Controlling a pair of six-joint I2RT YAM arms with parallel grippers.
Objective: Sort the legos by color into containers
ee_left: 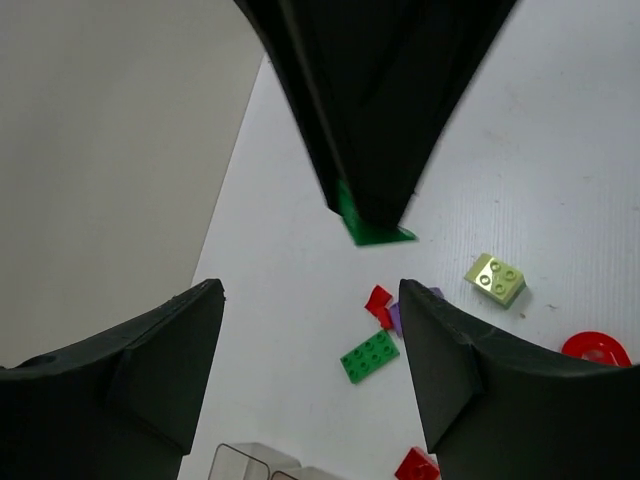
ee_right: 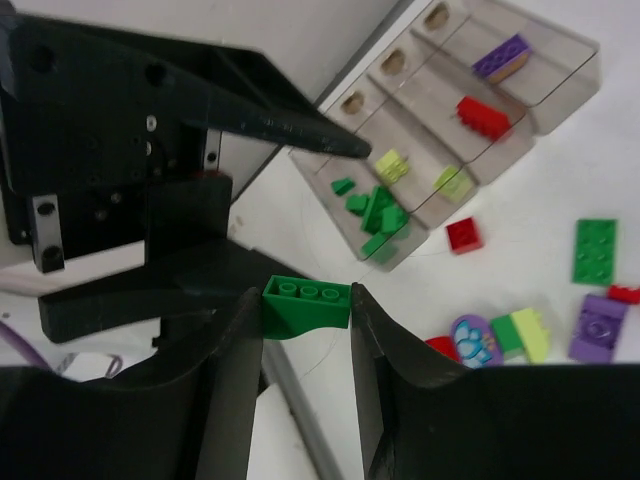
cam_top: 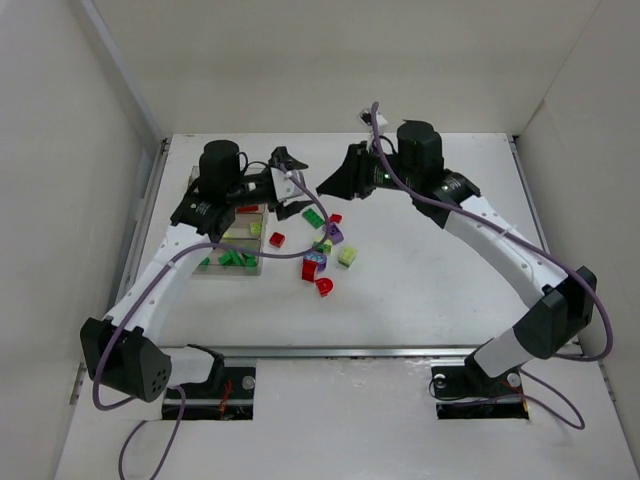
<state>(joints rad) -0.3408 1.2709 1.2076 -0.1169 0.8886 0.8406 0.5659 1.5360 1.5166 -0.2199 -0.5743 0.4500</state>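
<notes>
My right gripper (cam_top: 331, 183) is shut on a dark green lego (ee_right: 305, 305) and holds it above the table, behind the loose pile. Facing it from the left, my left gripper (cam_top: 297, 180) stands open with nothing between its jaws. In the left wrist view the held green lego (ee_left: 372, 227) pokes out under the right fingers (ee_left: 370, 120), ahead of my left gripper (ee_left: 310, 292). The clear container (ee_right: 560, 100) has purple, red, yellow-green and green legos in separate rows. Loose on the table lie a green plate (cam_top: 313, 216), a yellow-green brick (cam_top: 347, 256) and a red brick (cam_top: 277, 239).
The container (cam_top: 222, 272) sits under the left arm. A purple piece with blue (cam_top: 314, 262) and a red arch (cam_top: 324, 287) lie nearer the front. White walls enclose the table on the left, back and right. A metal rail runs along the near edge.
</notes>
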